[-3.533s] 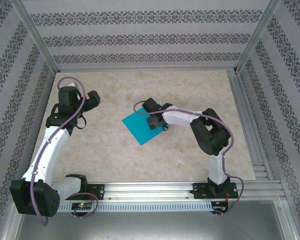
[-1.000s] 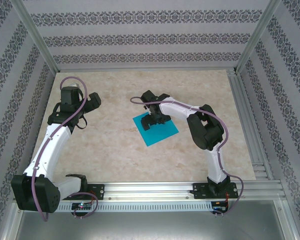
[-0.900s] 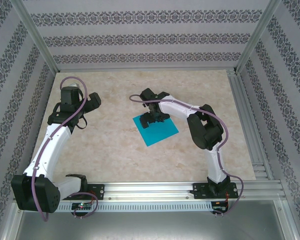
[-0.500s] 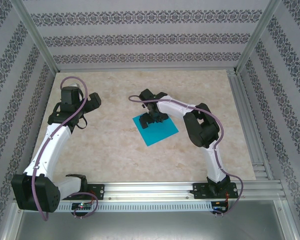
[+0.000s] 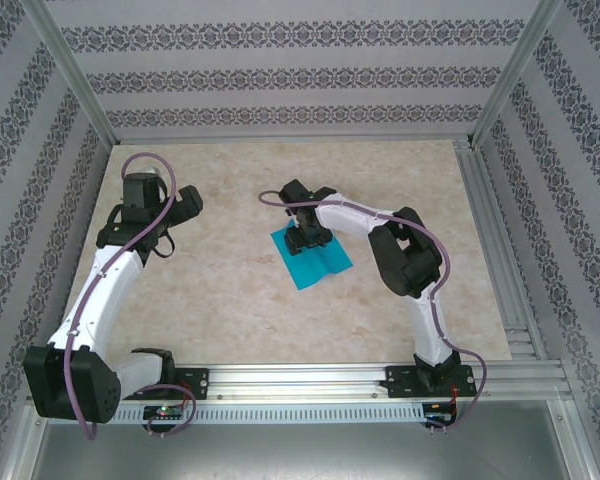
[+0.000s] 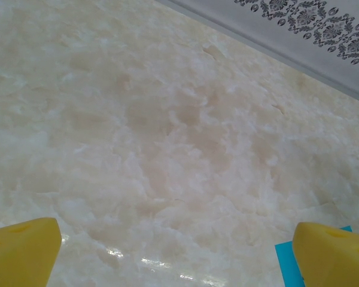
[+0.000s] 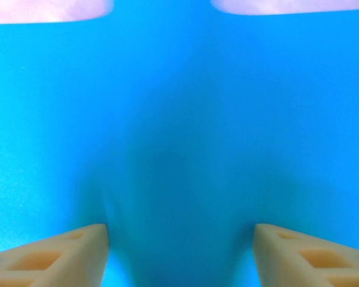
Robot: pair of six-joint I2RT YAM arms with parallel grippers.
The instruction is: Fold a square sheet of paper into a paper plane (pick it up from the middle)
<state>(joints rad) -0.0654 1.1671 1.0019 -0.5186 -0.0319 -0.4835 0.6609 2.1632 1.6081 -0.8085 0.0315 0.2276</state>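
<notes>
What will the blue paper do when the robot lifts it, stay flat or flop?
Probably flop: the thin turquoise-blue square sheet of paper humps up softly inside the right pincer, so it seems to bend easily. It looks very light and may crease. Being flat, it likely won't roll, but it could slide on the shiny marble-look table.
</notes>
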